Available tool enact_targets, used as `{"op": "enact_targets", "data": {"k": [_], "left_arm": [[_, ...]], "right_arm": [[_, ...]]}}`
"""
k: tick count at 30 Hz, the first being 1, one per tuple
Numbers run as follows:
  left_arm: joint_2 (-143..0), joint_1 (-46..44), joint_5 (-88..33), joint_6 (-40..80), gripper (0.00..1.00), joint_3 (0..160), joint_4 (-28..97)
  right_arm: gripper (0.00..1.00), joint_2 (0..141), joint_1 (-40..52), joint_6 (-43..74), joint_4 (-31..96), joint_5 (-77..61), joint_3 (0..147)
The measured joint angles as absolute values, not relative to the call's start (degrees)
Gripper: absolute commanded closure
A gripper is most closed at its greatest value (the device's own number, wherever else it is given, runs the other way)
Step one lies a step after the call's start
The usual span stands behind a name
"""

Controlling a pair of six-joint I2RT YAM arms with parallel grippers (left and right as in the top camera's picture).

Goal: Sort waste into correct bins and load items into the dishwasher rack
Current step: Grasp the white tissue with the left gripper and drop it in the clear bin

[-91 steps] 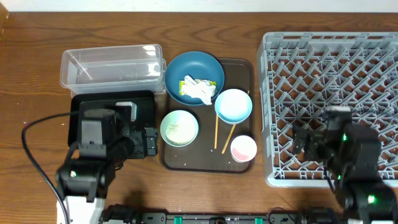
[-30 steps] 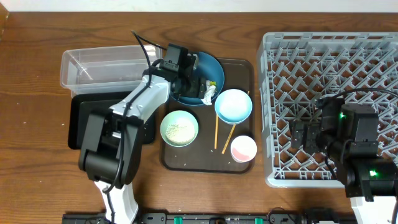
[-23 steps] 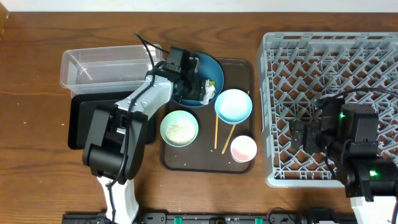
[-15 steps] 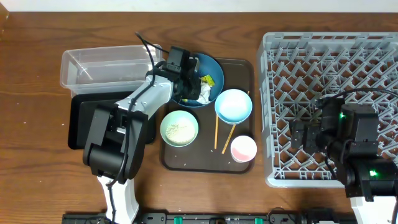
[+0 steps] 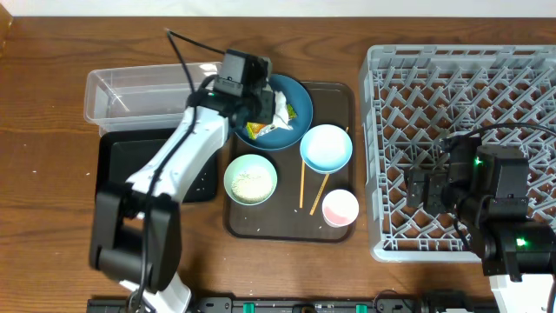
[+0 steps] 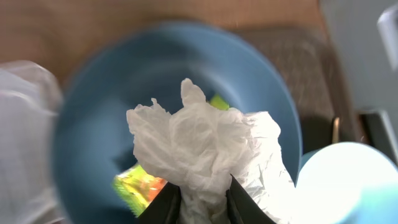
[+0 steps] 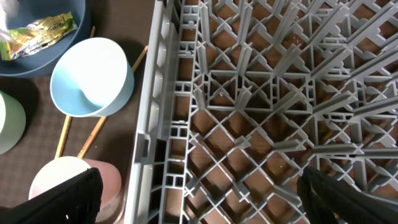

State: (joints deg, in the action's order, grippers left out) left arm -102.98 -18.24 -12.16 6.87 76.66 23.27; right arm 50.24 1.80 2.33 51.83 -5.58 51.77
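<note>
Soft, even light with faint shadows. The left wrist view blurs around the crumpled white tissue [image 6: 199, 149]; the others are sharp.

In the large bowl [image 5: 297, 122], tissue [image 5: 281, 106] over wrapper [image 5: 257, 130]; tub [image 5: 139, 94] to its left, rack [image 5: 372, 130] far right

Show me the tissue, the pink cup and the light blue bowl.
tissue [image 6: 199, 143], left wrist view, crumpled middle
pink cup [image 5: 340, 208], overhead view, its inside
light blue bowl [image 5: 326, 146], overhead view, inner floor

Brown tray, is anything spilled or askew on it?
Yes. A few white specks, likely rice, lie loose on the tray near its front edge, by the green bowl. The chopsticks lie splayed, upper ends under the light blue bowl.
</note>
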Motion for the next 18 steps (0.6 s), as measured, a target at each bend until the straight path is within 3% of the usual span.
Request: {"op": "enact_targets", "data": {"k": [10,14,18], "left_arm": [[-98.0,-9.3,-6.7,6.9,0.78,76.9,22.6],[-97.9,-4.3,-4.7,6.8,0.73,76.9,21.2],[-98.0,-0.8,-3.7,6.5,0.47,76.9,19.4]], "right_arm": [[0.01,50.2,1.8,2.3,51.8,-5.6,51.8],[0.01,50.2,1.8,2.3,51.8,-5.6,51.8],[0.01,50.2,1.8,2.3,51.9,-5.6,51.8]]}}
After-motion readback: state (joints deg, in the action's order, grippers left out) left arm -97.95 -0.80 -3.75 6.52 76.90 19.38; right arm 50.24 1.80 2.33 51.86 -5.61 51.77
